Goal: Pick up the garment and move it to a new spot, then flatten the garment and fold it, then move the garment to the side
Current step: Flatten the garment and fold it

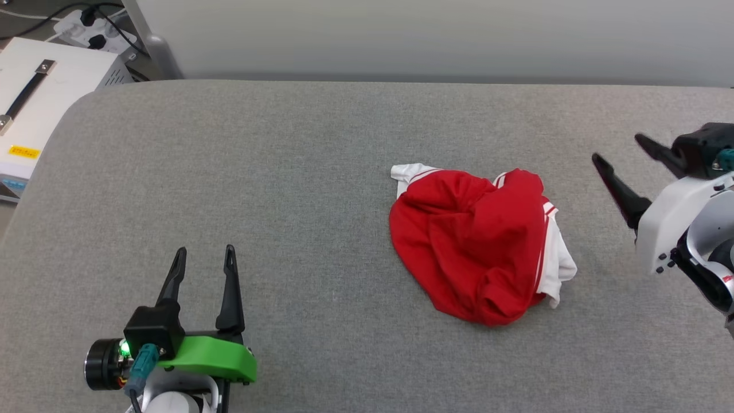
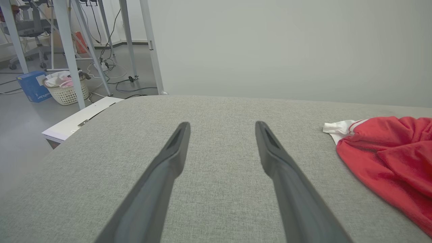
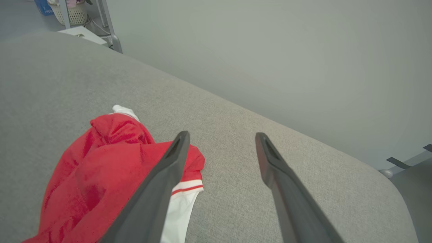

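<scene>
On my screen the garment is bright red with white sleeves edged in thin red-and-white stripes, the worktop is a plain mid-grey fabric with a fine woven fleck, and the wall is pale grey. I see the left gripper with black fingers, a vivid green bracket and a teal plug, while the right gripper is black on a white shell. Elsewhere I make out a white box with a black handle and a yellow label, a blue carton and a cream lattice basket.
</scene>
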Motion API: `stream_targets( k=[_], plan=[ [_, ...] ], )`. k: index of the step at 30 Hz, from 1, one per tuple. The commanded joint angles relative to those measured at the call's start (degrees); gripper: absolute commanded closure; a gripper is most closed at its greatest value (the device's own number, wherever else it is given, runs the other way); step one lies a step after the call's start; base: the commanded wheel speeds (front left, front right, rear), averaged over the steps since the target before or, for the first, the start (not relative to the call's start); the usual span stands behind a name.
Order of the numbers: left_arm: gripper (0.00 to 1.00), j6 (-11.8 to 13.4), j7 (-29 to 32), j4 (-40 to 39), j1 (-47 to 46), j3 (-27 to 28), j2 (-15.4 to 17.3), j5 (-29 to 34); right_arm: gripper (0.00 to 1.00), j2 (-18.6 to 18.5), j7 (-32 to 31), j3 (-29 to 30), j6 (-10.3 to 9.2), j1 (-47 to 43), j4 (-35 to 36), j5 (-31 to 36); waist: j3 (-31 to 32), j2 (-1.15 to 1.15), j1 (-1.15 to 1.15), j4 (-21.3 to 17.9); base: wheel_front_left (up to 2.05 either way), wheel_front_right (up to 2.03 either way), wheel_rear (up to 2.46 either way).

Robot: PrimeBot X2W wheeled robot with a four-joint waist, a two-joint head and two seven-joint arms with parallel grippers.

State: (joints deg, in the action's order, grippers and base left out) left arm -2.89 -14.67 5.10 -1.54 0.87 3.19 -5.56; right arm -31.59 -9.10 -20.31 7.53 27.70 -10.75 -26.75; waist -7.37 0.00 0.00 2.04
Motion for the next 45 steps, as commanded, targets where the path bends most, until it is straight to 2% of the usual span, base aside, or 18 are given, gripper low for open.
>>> stream_targets(
  k=[1, 6, 11, 16, 24, 27, 28, 29, 36, 45],
  plan=[
    [0.00, -0.36, -0.33, -0.24, -1.43, 0.26, -0.26, 0.24, 0.00, -2.18, -4.08, -2.99, -0.04, 1.64, 0.18, -3.02, -1.60, 0.00, 0.00, 0.26, 0.00, 0.00, 0.00],
    [0.00, -0.50, -0.33, -0.62, -3.01, 0.38, -0.29, 0.16, 0.00, -7.91, -19.14, -12.29, -0.04, 5.05, 1.08, -11.90, -4.11, 0.00, 0.00, 0.56, 0.00, 0.00, 0.00],
    [0.00, -0.40, -0.33, -0.90, -4.52, -0.23, -0.30, -0.54, 0.00, -9.48, -28.63, -17.75, -0.04, 8.27, 0.38, -17.40, -7.00, 0.00, 0.00, 1.03, 0.00, 0.00, 0.00],
    [0.00, -0.01, -0.33, -1.01, -6.13, -1.18, -0.30, -1.19, 0.00, -8.50, -29.39, -21.72, -0.04, 10.51, -3.35, -17.38, -9.76, 0.00, 0.00, 1.78, 0.00, 0.00, 0.00],
    [0.00, 0.63, -0.33, -0.84, -7.48, -1.81, -0.31, -1.62, 0.00, -6.19, -26.65, -30.34, -0.04, 9.77, -11.11, -17.64, -11.79, 0.00, 0.00, 2.21, 0.00, 0.00, 0.00],
    [0.00, 0.82, -0.33, -0.56, -7.35, -1.65, -0.31, -1.63, 0.00, -5.90, -23.54, -33.13, -0.04, 9.89, -12.07, -17.93, -11.43, 0.00, 0.00, 1.65, 0.00, 0.00, 0.00],
    [0.00, 0.85, -0.33, -0.42, -7.30, -1.56, -0.31, -1.61, 0.38, -5.93, -22.13, -33.62, -0.04, 10.23, -12.00, -17.93, -11.16, 0.00, 0.00, 1.42, 0.00, 0.00, 0.00],
    [0.00, 0.83, -0.33, -0.25, -7.26, -1.52, -0.31, -1.59, 1.00, -6.10, -20.22, -33.85, -0.04, 10.74, -11.92, -18.05, -10.81, 0.00, 0.00, 1.21, 0.00, 0.00, 0.00],
    [0.00, 0.69, -0.33, 0.23, -6.13, -1.35, -0.31, -1.30, 1.00, -10.80, -9.24, -29.84, -0.04, 14.14, -10.04, -19.00, -7.12, 0.00, 0.00, 0.02, 0.00, 0.00, 0.00],
    [0.00, 0.96, -0.33, 0.35, -2.99, -1.17, -0.31, -1.43, 1.00, -21.37, -7.79, -19.89, -0.04, 8.66, -5.01, -22.02, -2.84, 0.00, 0.00, -1.16, 0.00, 0.00, 0.00]
  ],
)
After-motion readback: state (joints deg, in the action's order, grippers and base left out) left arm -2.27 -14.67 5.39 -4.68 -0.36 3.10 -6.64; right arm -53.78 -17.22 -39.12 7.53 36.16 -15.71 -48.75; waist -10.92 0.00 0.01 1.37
